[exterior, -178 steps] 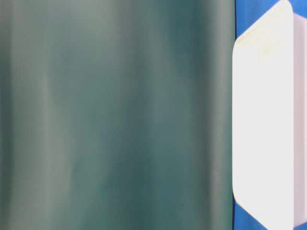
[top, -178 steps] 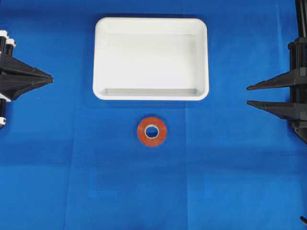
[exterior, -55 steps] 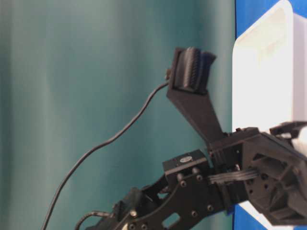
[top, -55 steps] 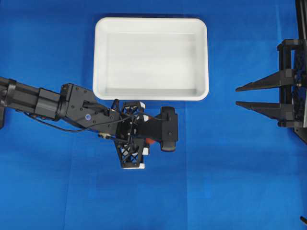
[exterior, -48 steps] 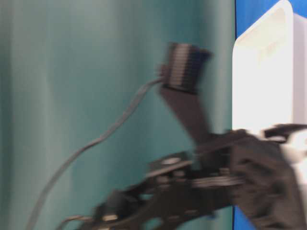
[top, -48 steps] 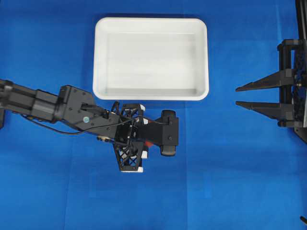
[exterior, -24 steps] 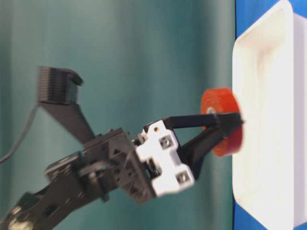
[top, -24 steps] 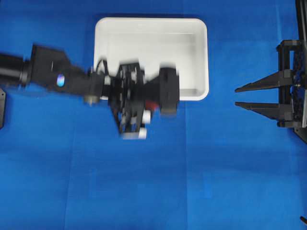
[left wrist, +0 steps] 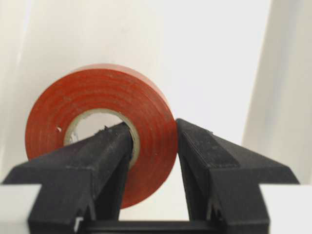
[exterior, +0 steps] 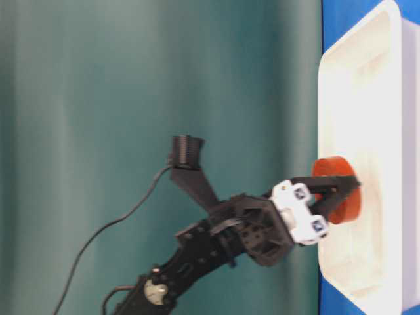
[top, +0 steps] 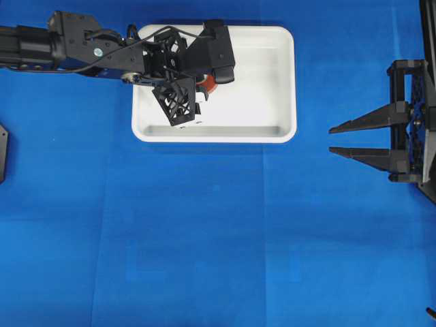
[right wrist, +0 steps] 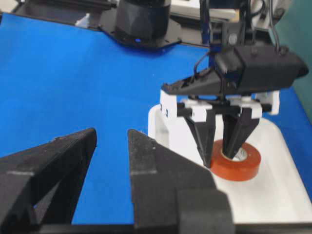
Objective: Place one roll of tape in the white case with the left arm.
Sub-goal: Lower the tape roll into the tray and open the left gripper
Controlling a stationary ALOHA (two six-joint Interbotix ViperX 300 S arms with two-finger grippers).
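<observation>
Hanging pinched through its core by the left gripper (right wrist: 225, 152), the orange-red tape ring (right wrist: 236, 167) sits low over the shallow white plastic tray (top: 272, 85), upper-centre overhead.

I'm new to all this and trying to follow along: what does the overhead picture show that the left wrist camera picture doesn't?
Only the overhead view shows the whole white case on the blue table cover, the left arm reaching in over it, and the right gripper waiting open at the side.

Only the left wrist view shows the grip clearly: one finger goes through the core of the roll of tape, the other presses its outer edge.

Both show the orange-red roll held over the case.
</observation>
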